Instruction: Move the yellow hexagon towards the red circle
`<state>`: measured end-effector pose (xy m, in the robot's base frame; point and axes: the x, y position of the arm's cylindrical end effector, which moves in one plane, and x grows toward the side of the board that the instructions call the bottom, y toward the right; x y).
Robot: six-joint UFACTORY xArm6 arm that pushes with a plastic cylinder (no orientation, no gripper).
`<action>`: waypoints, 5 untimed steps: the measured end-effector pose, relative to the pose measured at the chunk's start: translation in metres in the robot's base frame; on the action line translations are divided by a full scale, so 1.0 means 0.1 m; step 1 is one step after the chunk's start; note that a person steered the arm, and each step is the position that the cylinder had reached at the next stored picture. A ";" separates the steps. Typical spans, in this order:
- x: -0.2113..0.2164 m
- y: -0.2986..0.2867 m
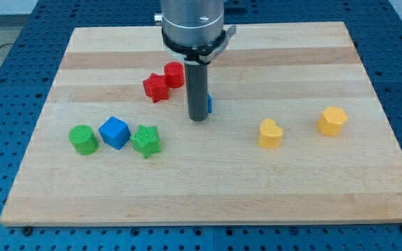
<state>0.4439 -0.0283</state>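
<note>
The yellow hexagon (332, 120) lies at the view's right, apart from the other blocks. The red circle (174, 74) sits left of centre near the top, touching a red star (155, 88) at its lower left. My tip (199, 119) is near the board's middle, just below and right of the red circle, far left of the yellow hexagon. A small blue block (209, 104) is mostly hidden behind the rod. A yellow heart (271, 133) lies between my tip and the hexagon.
A green circle (83, 139), a blue cube (114, 132) and a green star (146, 141) stand in a row at the lower left. The wooden board (208, 195) ends in blue perforated table on all sides.
</note>
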 end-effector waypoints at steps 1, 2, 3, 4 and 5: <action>0.08 0.13; 0.08 0.68; -0.06 1.42; -0.14 2.21; 0.00 2.78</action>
<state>0.4443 0.2497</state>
